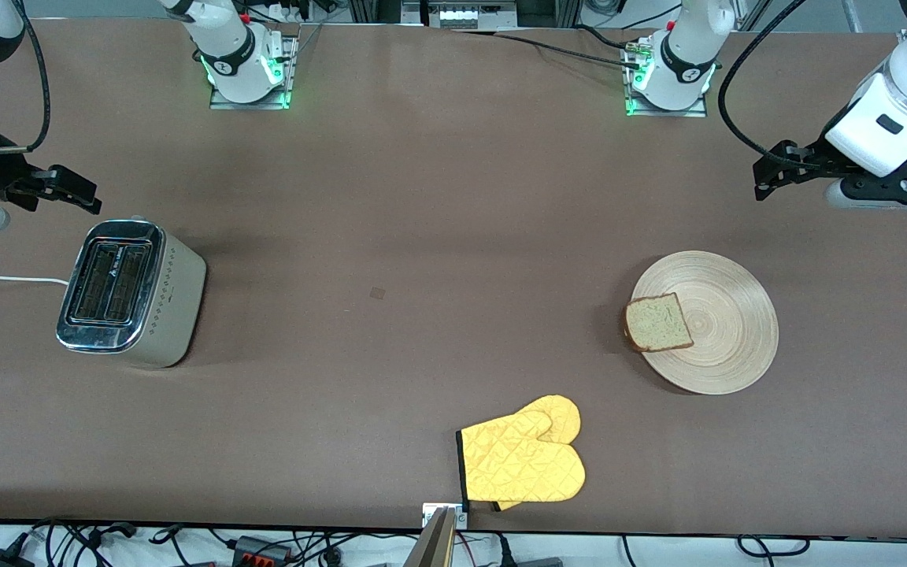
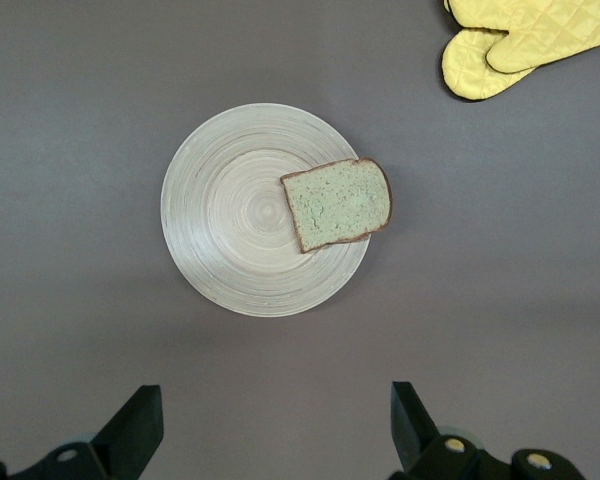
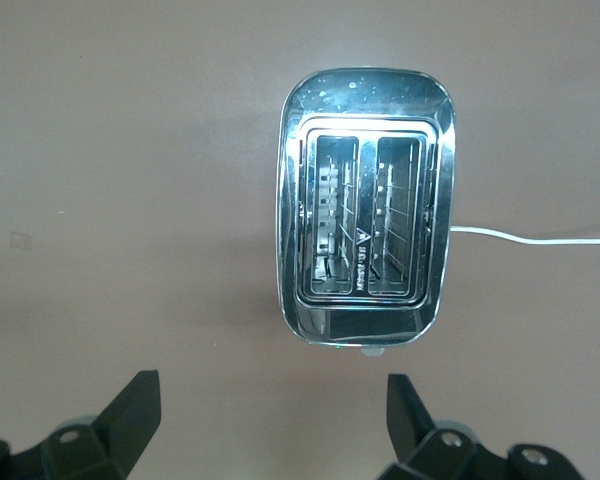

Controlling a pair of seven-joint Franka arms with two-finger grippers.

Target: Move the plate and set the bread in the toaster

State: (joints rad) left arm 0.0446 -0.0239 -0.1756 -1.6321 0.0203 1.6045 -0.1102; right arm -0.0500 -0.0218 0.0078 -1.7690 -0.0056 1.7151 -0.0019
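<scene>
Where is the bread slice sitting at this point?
The square brown-crusted bread slice lies on the round light-wood plate, overhanging its rim on the side toward the right arm's end, at the left arm's end of the table; the yellow quilted oven mitt lies nearer the camera.

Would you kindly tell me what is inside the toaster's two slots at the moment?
Both slots of the toaster hold only wire guides; no bread. The slot bottoms are too dark to make out. The bread lies on the plate.

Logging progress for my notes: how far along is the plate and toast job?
Nothing is done yet. The bread lies on the plate, overhanging its rim; the toaster slots are empty. Left gripper and right gripper hang open, holding nothing. Both steps remain.
</scene>
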